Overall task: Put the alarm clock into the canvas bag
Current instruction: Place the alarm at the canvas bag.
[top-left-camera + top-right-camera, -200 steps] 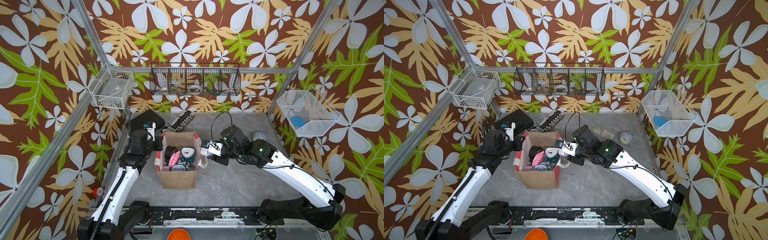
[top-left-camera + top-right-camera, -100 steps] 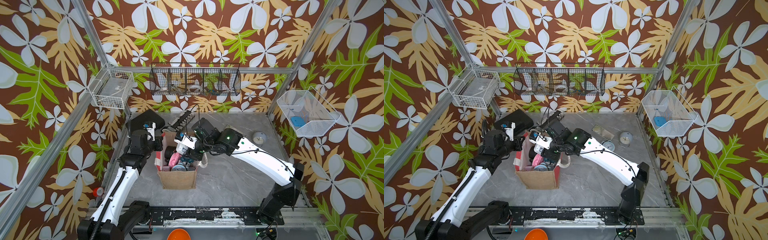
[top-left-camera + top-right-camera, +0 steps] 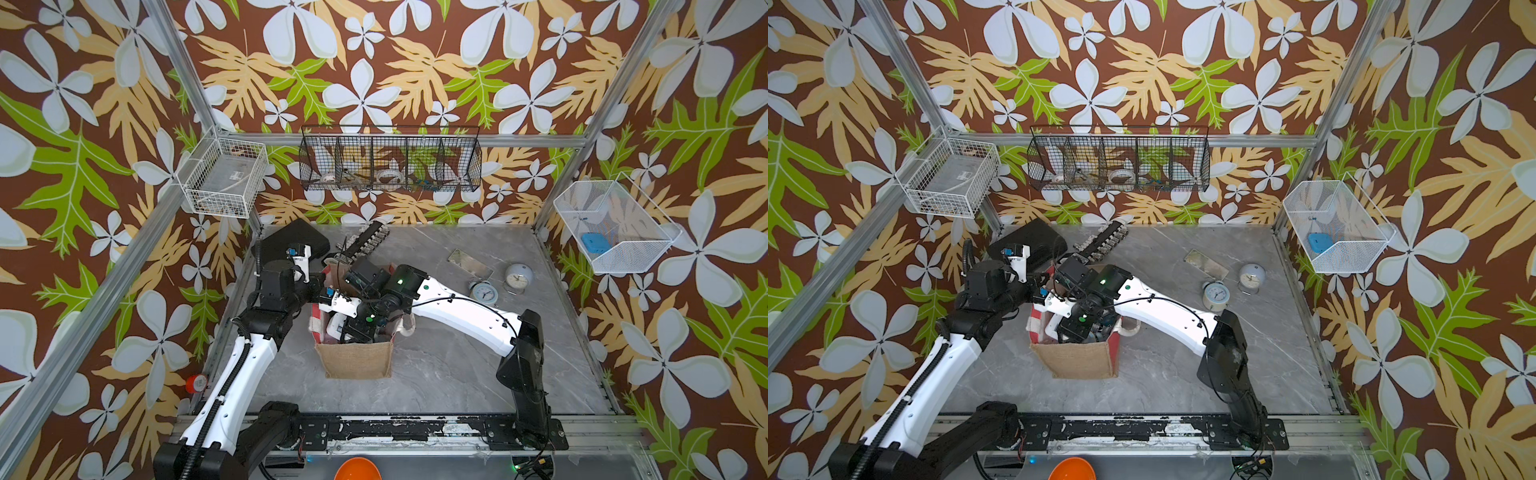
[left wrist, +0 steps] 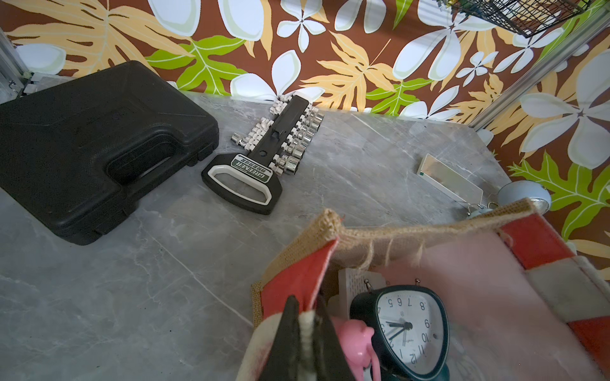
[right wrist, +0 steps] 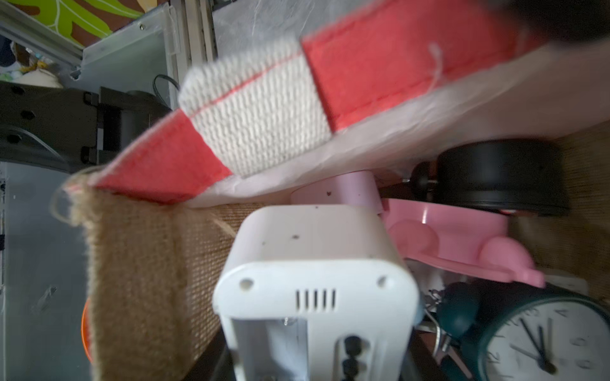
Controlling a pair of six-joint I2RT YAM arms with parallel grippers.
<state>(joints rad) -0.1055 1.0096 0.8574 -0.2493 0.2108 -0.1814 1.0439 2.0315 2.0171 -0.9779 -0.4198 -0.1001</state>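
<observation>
**Alarm clock gripped by the right gripper, just inside the bag's mouth**

The right gripper (image 3: 355, 330) is down inside the open mouth of the tan burlap canvas bag (image 3: 355, 359), which has red-and-white striped side panels. Its jaws stand partly apart and are clamped on the white boxy plastic alarm clock (image 5: 317, 290). In the right wrist view the clock's back faces the camera, with a row of vent slits, and dark fingers show on either side of it. The clock sits below the bag's rim, close against the burlap wall and the striped panel.

Just beside it in the bag lie a pink plastic item (image 5: 462, 237) and a dark green alarm clock with a white face (image 4: 406, 330).

The left gripper (image 4: 305, 330) is pinched tight on the cream edge of the bag's left striped panel.

The bag stands upright on the grey marble-look table (image 3: 436, 365), left of its middle. A pale blue twin-bell clock (image 3: 484, 293) stands well apart, toward the right edge.
</observation>
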